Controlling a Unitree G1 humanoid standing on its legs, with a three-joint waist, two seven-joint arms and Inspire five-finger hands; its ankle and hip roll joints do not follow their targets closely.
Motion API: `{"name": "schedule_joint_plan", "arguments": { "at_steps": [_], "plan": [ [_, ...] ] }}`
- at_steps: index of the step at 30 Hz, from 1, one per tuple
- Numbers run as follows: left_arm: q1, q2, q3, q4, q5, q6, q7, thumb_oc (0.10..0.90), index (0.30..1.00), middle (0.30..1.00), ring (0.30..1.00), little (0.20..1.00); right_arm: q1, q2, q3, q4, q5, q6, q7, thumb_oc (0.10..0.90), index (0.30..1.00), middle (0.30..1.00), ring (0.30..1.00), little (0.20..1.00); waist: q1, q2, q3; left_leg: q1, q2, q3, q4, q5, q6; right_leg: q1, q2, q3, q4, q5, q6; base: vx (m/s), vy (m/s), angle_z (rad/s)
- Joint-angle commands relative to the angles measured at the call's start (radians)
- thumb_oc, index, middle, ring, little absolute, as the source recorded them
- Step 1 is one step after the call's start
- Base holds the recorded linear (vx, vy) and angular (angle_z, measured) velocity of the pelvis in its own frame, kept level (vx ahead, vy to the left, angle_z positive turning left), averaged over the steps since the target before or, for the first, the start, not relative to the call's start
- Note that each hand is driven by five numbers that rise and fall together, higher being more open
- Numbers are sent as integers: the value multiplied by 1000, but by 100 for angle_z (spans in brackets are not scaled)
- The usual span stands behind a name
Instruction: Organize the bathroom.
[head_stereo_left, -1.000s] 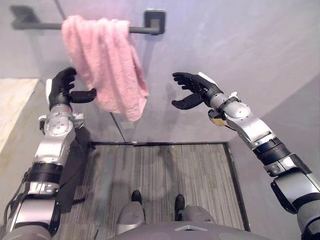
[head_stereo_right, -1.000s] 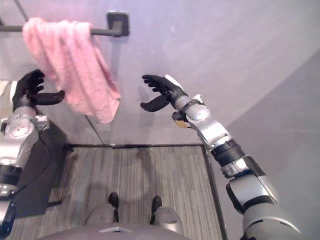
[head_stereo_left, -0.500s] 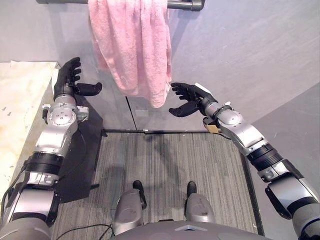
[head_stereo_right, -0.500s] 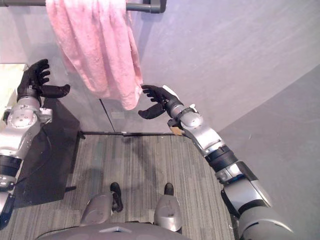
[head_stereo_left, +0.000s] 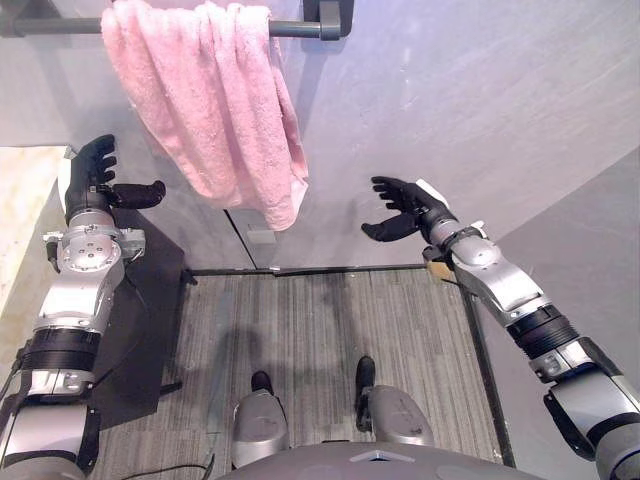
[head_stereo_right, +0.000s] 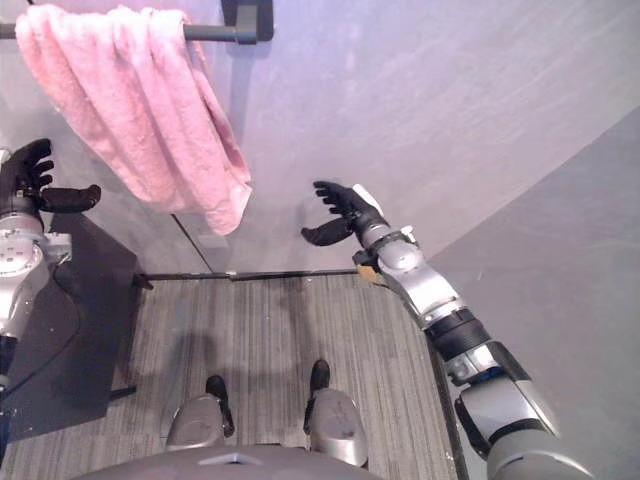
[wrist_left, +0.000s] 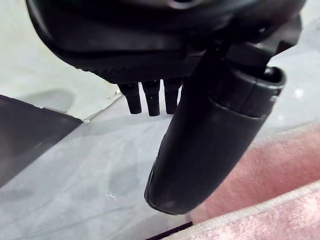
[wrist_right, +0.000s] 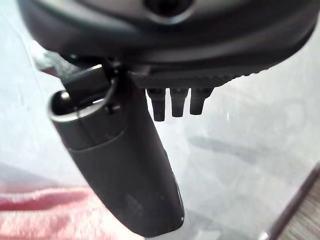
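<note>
A pink towel (head_stereo_left: 205, 105) hangs bunched over a dark wall rail (head_stereo_left: 300, 28), its lower corner drooping to the right. My left hand (head_stereo_left: 92, 178) is held up to the left of the towel, open, a short gap away from the cloth. My right hand (head_stereo_left: 405, 208) is raised to the right of the towel's lower corner, open and holding nothing. In the left wrist view the pink towel (wrist_left: 280, 190) lies just past my thumb (wrist_left: 210, 145). A strip of the towel (wrist_right: 45, 220) also appears beyond my thumb (wrist_right: 125, 165) in the right wrist view.
The grey wall (head_stereo_left: 480, 100) rises close ahead. A dark panel (head_stereo_left: 160, 300) stands below my left arm, beside a pale stone counter (head_stereo_left: 20, 220). Striped grey flooring (head_stereo_left: 330, 340) lies below, bordered by a dark strip (head_stereo_left: 320, 270) along the wall.
The camera has shifted, so the rail and towel sit differently in the picture. My right hand has moved lower. Both hands stay open.
</note>
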Motion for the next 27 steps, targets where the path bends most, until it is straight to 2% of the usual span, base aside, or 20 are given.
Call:
{"name": "schedule_joint_plan", "arguments": {
  "at_steps": [1,5,7,8,15,18,22,27],
  "plan": [
    [-49,35,-14,-98,27,-117,-42,800,900,900,900,900,-52,7,-50,-155,-95,-177,-90,800,900,900,900,900,-31,20,-158,36,-29,-30,32,-70,61,-39,-49,67,44,-71,78,49,50,-10],
    [-34,16,2,-119,10,-118,-47,800,900,900,900,900,-76,12,-74,-203,-129,-191,-130,800,900,900,900,900,-32,25,-166,56,-36,-23,6,-70,63,-31,-53,76,25,-64,88,46,43,-6],
    [-40,3,-3,-125,20,-120,-42,800,900,900,900,900,-105,27,-74,-226,-147,-175,-160,800,900,900,900,900,-31,26,-173,60,-41,-23,-3,-71,64,-30,-54,78,14,-60,91,38,43,-5],
    [-64,-4,-16,-127,24,-104,-47,800,900,900,900,900,-168,46,-59,-236,-148,-169,-181,800,900,900,900,900,-26,28,-182,64,-46,-25,-13,-72,64,-26,-51,81,3,-60,91,31,43,-2],
    [-110,-30,-62,-120,15,-78,-69,800,900,900,900,900,-294,95,11,-220,-145,-157,-216,800,900,900,900,900,-11,27,-197,73,-48,-33,-31,-65,59,-10,-50,78,-12,-58,89,24,24,-2],
    [-121,-47,-78,-131,4,-78,-106,800,900,900,900,900,-322,113,30,-200,-125,-151,-218,800,900,900,900,900,-5,25,-204,74,-47,-39,-37,-62,58,-6,-51,78,-12,-60,89,13,14,3],
    [-115,-71,-78,-210,-41,-113,-188,800,900,900,900,900,-319,127,34,-190,-69,-128,-191,800,900,900,900,900,1,26,-211,79,-45,-44,-46,-57,54,-2,-54,78,-12,-59,90,17,28,8],
    [-130,-63,-72,-270,-42,-120,-191,800,900,900,900,900,-301,149,42,-176,-16,-111,-170,800,900,900,900,900,3,26,-221,88,-43,-41,-61,-52,54,4,-58,73,-23,-55,93,5,17,5]
  ]
}}
